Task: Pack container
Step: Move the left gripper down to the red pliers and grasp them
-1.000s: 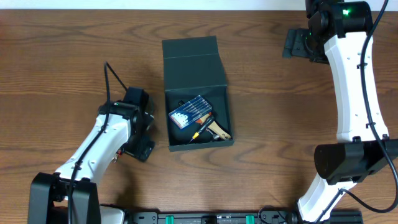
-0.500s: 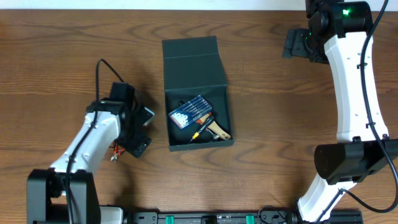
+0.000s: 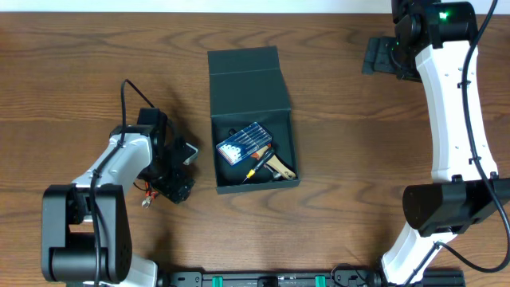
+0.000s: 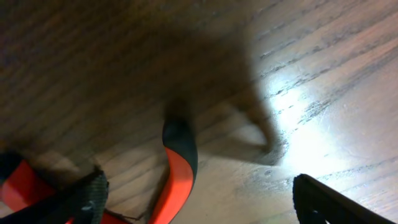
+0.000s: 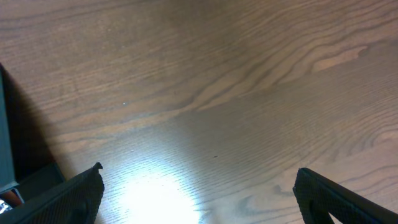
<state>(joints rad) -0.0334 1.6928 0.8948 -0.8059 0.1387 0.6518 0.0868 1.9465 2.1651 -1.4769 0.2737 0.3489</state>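
Note:
The container (image 3: 253,88), a dark square box with its flap lid folded back, stands open mid-table. Inside lie a blue case of white-tipped bits (image 3: 245,142), a small yellow-and-black screwdriver (image 3: 256,167) and a tan-handled tool (image 3: 280,167). To its left, my left gripper (image 3: 174,169) hangs low over a red-handled tool (image 3: 147,191) on the wood. In the left wrist view one red-and-black handle (image 4: 180,165) lies between the open fingers (image 4: 87,199) of that gripper (image 4: 199,208), untouched. My right gripper (image 3: 382,57) is open over bare wood at the far right (image 5: 199,199).
The wooden table (image 3: 72,64) stretches round the box. A dark edge (image 5: 5,124) shows at the left border of the right wrist view. The right arm (image 3: 450,104) runs along the right side. A black rail (image 3: 255,279) lines the front edge.
The left arm has come down, and its gripper has turned and settled over the red-handled tool. The right arm has not moved.

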